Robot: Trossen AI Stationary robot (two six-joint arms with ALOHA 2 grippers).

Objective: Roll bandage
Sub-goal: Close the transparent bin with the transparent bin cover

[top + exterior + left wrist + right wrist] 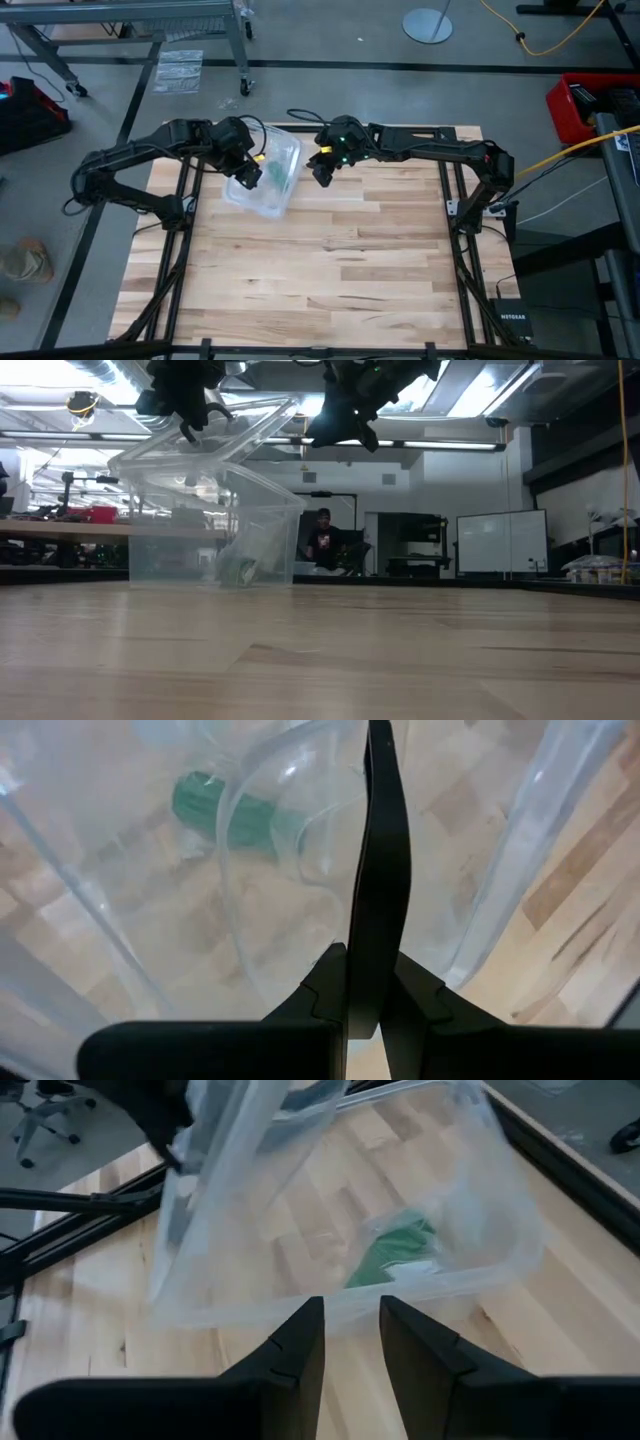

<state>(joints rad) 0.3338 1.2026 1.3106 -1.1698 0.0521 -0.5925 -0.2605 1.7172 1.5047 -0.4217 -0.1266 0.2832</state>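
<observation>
One bandage (392, 1250), bright green, lies bunched at the bottom of a clear plastic container (283, 150), with what looks like thin clear plastic around part of it. The container sits toward the far edge of the table (330, 270), and its clear lid (205, 445) is lifted and tilted above it.

The left gripper (246, 172) is over the container's left side with its fingers pressed together on the lid's thin edge, so the lid hangs from that pinch alone. The right gripper (322, 166) hovers just beside the container's right side, fingers partly apart and holding nothing.

Several things could go wrong from here. The pinch on the lid is narrow and the plastic looks slick, so the lid could slip and drop back over the container, shutting the bandage in. The container looks light, so a pull on the lid may drag or tip it and shift the bandage. Reaching in, the right gripper could catch the wall or rim, or close on the clear plastic instead of the cloth.
</observation>
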